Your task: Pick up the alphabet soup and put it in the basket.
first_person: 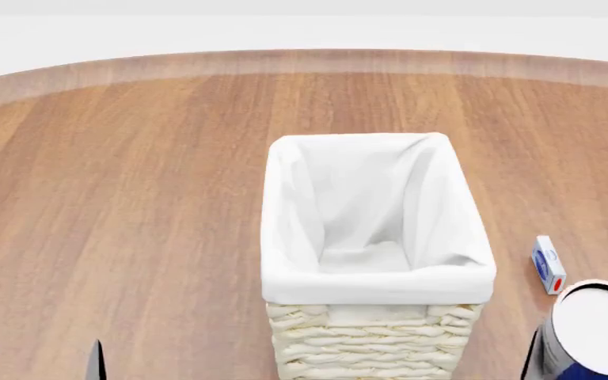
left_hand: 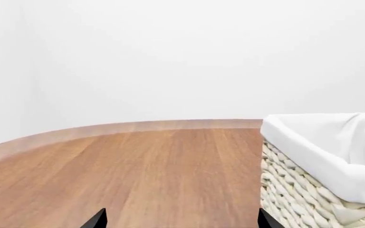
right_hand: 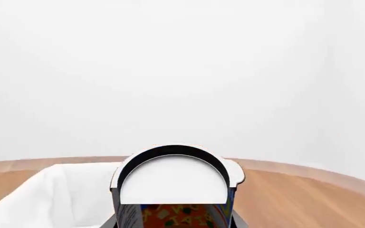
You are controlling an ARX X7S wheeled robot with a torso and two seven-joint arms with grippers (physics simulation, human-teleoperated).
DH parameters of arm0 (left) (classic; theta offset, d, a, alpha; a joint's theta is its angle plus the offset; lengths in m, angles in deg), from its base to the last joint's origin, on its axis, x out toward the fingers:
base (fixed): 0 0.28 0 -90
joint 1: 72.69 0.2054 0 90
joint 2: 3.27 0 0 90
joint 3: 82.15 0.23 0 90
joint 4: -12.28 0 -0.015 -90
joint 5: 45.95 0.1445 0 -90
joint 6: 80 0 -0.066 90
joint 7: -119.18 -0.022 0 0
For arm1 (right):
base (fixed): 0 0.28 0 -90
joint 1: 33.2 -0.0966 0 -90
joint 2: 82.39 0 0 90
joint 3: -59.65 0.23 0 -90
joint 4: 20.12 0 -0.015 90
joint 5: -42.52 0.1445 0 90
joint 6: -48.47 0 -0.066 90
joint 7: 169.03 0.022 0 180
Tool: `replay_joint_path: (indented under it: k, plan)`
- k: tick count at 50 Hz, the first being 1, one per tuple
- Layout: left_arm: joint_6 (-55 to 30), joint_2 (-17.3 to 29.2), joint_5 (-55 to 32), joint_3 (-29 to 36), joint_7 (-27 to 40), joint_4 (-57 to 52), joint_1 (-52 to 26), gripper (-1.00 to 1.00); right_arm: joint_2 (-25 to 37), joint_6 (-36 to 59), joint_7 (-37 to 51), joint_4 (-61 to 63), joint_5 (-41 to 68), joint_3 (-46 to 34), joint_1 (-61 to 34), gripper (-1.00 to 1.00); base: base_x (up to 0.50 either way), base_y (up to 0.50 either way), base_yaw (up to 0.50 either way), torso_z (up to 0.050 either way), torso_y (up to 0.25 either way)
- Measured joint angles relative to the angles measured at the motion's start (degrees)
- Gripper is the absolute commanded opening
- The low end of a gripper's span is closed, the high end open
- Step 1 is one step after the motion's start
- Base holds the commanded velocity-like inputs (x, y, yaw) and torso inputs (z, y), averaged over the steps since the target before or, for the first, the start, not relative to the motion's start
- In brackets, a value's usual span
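Head view: a tall cream wicker basket point(first_person: 378, 336) with a white cloth liner stands in the middle of a round wooden desk point(first_person: 124, 198), its opening bare and facing up. At the lower right edge, the alphabet soup point(first_person: 598, 328) shows its pale round top, raised beside the basket's right wall and apparently carried by the right gripper point(first_person: 557, 356), of which only a dark sliver appears beside the can. A small white and blue box point(first_person: 548, 264) lies on the desk just beyond it.

The right wrist view shows the can point(right_hand: 173, 187) close up, upright, with dark parts of the right gripper point(right_hand: 173, 221) hugging both sides, so it looks pinched around the can; the basket liner point(right_hand: 49, 194) lies beyond and to one side.

To do this step well, the can should probably travel toward the robot's left until it sits over the liner's middle, clear of the rim, before being let go.

The left gripper point(left_hand: 179, 221) shows only two dark tips set apart, holding nothing, over bare wood near the basket point(left_hand: 322, 190).

Hidden: the can's label is mostly cut off, the fingers' contact is out of frame, and how high the can is above the rim cannot be judged.
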State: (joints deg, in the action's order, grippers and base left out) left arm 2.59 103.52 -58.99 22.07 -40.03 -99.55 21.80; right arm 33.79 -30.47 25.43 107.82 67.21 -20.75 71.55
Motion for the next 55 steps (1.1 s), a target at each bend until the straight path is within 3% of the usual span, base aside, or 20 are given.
replay_joint_path:
  k: [10, 19, 29, 46, 50, 55]
  plan:
    - [0.12, 0.14, -0.17, 0.06, 0.18, 0.34, -0.2, 1.0, 0.52, 11.41, -0.65, -2.7, 2.38, -8.38, -21.27, -1.0, 0.0, 0.0, 0.0, 0.0, 0.0]
    - [0.2, 0.28, -0.29, 0.16, 0.34, 0.5, -0.3, 1.0, 0.52, 15.84, -1.0, -4.41, 3.23, -11.98, -30.88, -1.0, 0.0, 0.0, 0.0, 0.0, 0.001]
    - [0.39, 0.5, -0.72, -0.06, 0.51, 0.68, -0.39, 1.0, -4.88, 17.61, -5.21, -21.31, 0.77, -20.21, -50.59, -1.0, 0.0, 0.0, 0.0, 0.0, 0.0]
    - [0.53, 0.81, -1.14, -0.06, 0.81, 0.74, -0.47, 1.0, -8.32, 17.64, -7.69, -32.28, -1.09, -25.04, -62.13, -1.0, 0.0, 0.0, 0.0, 0.0, 0.001]
    - [0.58, 0.87, -1.23, -0.02, 0.85, 0.81, -0.53, 1.0, -12.57, 11.85, -10.07, -42.98, -3.55, -27.24, -71.08, -1.0, 0.0, 0.0, 0.0, 0.0, 0.0]
    - [0.76, 0.94, -1.36, 0.01, 0.85, 0.93, -0.58, 1.0, -17.4, 3.42, -12.64, -66.11, -6.11, -28.85, -82.23, -1.0, 0.0, 0.0, 0.0, 0.0, 0.0]
